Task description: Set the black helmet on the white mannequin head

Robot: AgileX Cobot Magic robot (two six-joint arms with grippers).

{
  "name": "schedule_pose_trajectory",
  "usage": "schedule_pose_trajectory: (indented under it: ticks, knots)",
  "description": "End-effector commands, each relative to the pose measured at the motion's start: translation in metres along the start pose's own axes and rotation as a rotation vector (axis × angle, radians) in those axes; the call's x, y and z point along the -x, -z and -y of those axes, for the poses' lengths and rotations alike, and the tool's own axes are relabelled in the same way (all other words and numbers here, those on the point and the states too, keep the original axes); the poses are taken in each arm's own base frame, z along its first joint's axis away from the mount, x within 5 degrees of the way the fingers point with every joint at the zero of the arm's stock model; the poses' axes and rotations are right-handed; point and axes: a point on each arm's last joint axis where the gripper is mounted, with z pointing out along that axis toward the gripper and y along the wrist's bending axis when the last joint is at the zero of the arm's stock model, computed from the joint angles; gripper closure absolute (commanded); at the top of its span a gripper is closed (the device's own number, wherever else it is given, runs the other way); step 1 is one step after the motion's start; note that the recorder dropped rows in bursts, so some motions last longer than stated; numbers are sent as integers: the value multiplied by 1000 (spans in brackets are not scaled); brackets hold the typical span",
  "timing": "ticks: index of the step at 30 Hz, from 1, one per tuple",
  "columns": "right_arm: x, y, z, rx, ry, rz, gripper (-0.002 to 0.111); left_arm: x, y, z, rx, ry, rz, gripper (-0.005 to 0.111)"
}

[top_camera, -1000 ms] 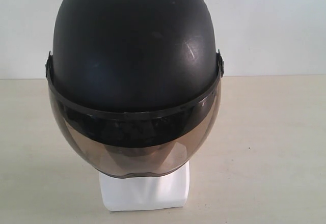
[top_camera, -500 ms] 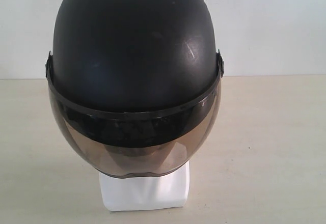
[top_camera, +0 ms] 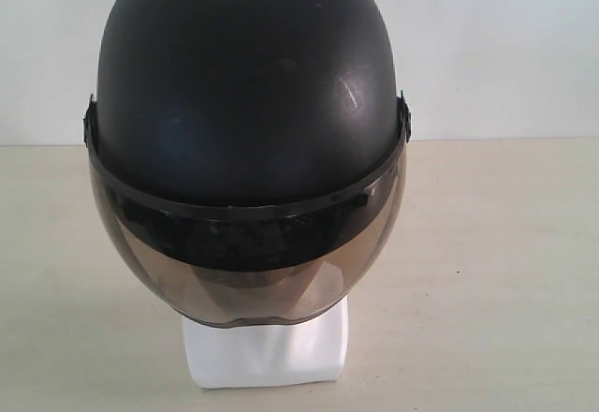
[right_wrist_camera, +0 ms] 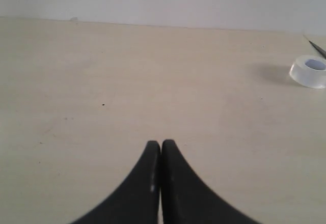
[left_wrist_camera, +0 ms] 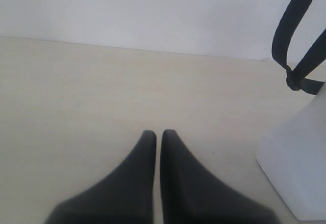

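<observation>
The helmet (top_camera: 248,84) sits on the head (top_camera: 267,351).
Closed and empty over the bare table (right_wrist_camera: 153,81): left pincer (left_wrist_camera: 154,132), right pincer (right_wrist_camera: 161,142).

The black helmet (top_camera: 248,84), its crown cut by the exterior view's top edge, and its smoky visor (top_camera: 248,281) hide the white mannequin head (top_camera: 267,351) down to its block base. The chin strap (left_wrist_camera: 300,40) runs off the left wrist view, and a clear tape roll (right_wrist_camera: 309,71) is clipped by the right wrist view's edge.
</observation>
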Motion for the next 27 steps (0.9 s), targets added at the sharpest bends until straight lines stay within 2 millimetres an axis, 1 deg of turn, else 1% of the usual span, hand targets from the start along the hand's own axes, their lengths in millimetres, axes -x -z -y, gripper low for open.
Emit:
schedule_pose_trajectory:
  ticks: [1, 9, 17, 27]
  knots:
    - [-1, 0, 1, -9, 8, -7, 108, -1, 0, 0, -7, -11, 0, 102]
    - [-2, 0, 0, -5, -6, -18, 108, -1, 0, 0, -7, -11, 0, 102]
    - [2, 8, 1, -10, -7, 78, 108, -1, 0, 0, -7, -11, 0, 102]
    - [3, 9, 1, -10, -7, 101, 108, -1, 0, 0, -7, -11, 0, 102]
